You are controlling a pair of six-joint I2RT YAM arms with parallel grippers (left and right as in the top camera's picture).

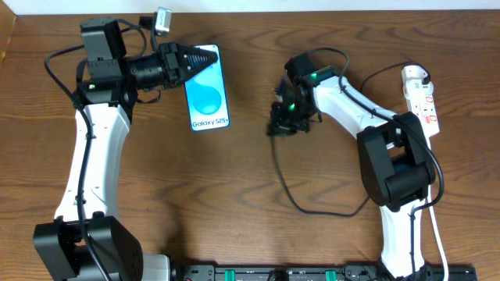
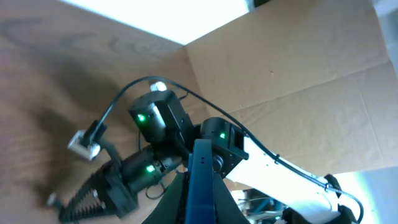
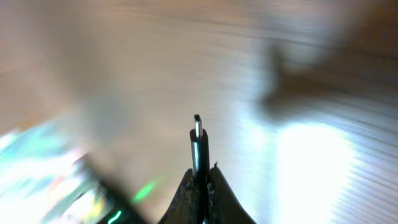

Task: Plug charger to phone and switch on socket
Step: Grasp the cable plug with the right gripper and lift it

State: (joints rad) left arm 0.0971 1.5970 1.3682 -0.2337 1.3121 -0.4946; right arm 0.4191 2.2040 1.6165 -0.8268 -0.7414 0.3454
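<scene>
Wooden desk (image 1: 234,179) is blurring out in right wrist view; right pincer (image 3: 200,177) is clamping charger (image 3: 198,140) plug, left pincer (image 1: 201,59) is gripping and covering phone (image 1: 208,101) top corner.

The left gripper (image 1: 211,56) covers the far left corner of the phone (image 1: 209,97). The right gripper (image 3: 201,171) hides the base of the charger (image 3: 198,134) plug between its jaws. Behind it the tabletop (image 3: 323,168) is smeared by blur. The red switches on the power strip (image 1: 422,97) are too small to read.
</scene>
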